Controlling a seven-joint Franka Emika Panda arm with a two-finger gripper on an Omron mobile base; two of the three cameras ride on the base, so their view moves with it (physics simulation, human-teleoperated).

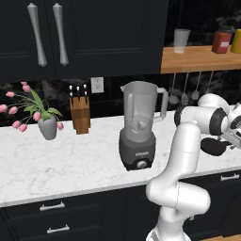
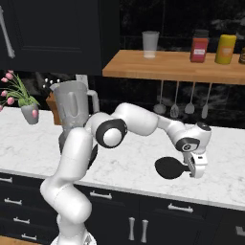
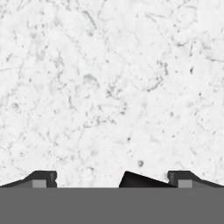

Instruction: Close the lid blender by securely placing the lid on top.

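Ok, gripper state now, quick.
Gripper: open around the lid's edge just above the counter.

The blender [image 2: 72, 107] is partly hidden in the right base view, where the white arm covers its dark base and knob. In the left base view the hand [image 1: 234, 137] is cut off by the right edge, and the left part of the lid [image 1: 214, 146] shows just right of the arm. In the hand view only a dark wedge of the lid [image 3: 140, 180] rises between the fingertips [image 3: 43, 178], and they do not clamp it yet.
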